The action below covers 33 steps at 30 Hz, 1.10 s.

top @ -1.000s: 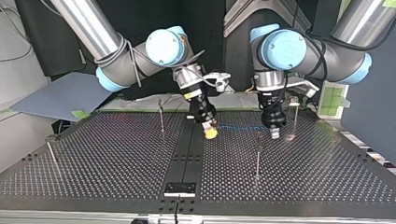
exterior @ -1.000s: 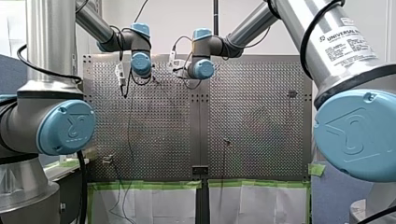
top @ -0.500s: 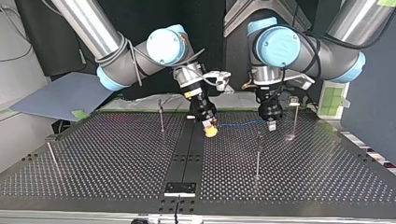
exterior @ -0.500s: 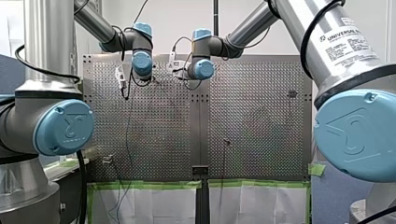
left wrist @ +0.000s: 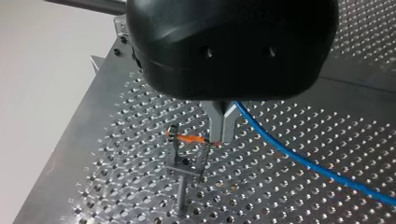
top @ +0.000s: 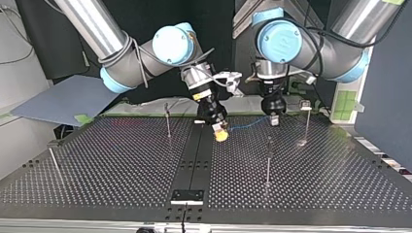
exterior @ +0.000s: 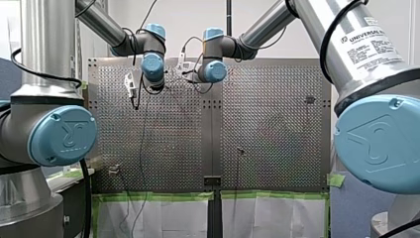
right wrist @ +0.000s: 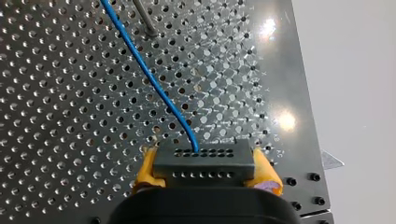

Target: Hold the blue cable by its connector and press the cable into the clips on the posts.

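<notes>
In the right wrist view my right gripper is shut, its yellow pads clamping a dark grey connector. The blue cable leaves the connector and runs ahead over the perforated plate. In the left wrist view my left gripper has its metal fingers shut on the blue cable. Beside its tips stands a post with a clip and a short orange piece. In the top view the blue cable spans from my right gripper to my left gripper, near the table's far edge.
Thin posts stand on the table in the top view: one left of the right gripper, one nearer the camera, one at the right, one at the far left. A black strip runs down the middle.
In the top view my left gripper has moved up and left, toward the table's far edge, carrying the cable. My right gripper has stayed almost in place with the connector.
</notes>
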{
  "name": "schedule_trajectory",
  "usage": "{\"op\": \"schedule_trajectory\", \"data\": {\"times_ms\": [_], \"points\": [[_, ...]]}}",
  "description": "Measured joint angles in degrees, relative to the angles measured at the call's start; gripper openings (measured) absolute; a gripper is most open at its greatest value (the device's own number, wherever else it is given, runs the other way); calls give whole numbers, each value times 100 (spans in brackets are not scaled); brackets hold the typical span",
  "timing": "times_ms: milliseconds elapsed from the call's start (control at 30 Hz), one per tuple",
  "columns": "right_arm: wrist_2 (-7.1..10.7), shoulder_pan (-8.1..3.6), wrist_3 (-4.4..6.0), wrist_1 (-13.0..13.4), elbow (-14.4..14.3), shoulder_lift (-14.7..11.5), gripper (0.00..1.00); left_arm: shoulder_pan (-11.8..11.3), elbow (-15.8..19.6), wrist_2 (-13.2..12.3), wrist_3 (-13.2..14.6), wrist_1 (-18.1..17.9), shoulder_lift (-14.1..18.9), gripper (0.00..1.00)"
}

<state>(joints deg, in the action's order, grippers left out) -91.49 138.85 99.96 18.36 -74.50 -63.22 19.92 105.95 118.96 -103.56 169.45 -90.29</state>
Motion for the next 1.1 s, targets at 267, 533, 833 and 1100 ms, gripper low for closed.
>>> {"op": "schedule_trajectory", "data": {"times_ms": [267, 533, 833, 1100], "points": [[-1, 4, 106, -1, -45, 9, 0, -18, 1, 65, 134, -180, 1, 0], [12, -71, 134, 19, -46, 27, 0, -257, 2, 18, 544, -625, 0, 0], [220, -180, 118, 74, -24, 121, 0, -718, 2, -174, 846, -721, -78, 0], [322, -198, 87, 80, 122, 327, 0, -1062, 2, -247, 856, -779, -306, 0]]}}
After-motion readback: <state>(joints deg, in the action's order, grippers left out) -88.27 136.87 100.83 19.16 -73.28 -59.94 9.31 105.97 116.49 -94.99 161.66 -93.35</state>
